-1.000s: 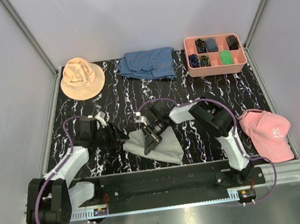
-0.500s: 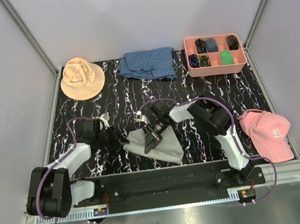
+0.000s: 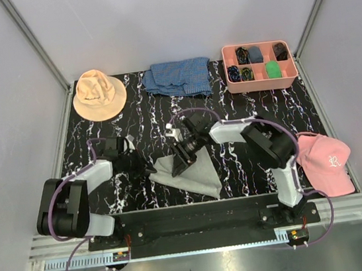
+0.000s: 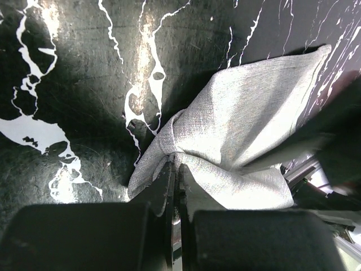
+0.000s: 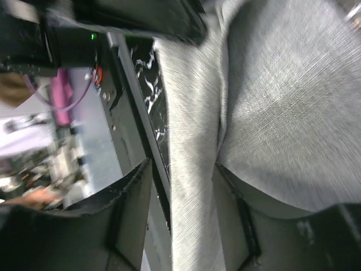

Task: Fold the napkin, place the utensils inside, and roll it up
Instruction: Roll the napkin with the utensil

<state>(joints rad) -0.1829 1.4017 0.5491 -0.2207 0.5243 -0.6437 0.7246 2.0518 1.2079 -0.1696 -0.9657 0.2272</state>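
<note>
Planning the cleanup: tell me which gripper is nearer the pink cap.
Right. The right gripper, open over the napkin, sits left of the pink cap. The left gripper pinches the napkin's left corner, farther from the cap.

The bench (image 3: 145, 117) is black with white marble veining. At its far left corner lies a peach bucket hat (image 3: 98, 93), its brim flat on the surface. Along the far edge, near the middle, a blue checked cloth (image 3: 179, 77) sits loosely folded. A pink tray (image 3: 261, 85) occupies the far right corner — its compartments hold small dark items and one bright green piece (image 3: 272, 68). By the right edge, toward the near corner, rests a pink cap (image 3: 323, 162) with a white emblem on its front.
</note>
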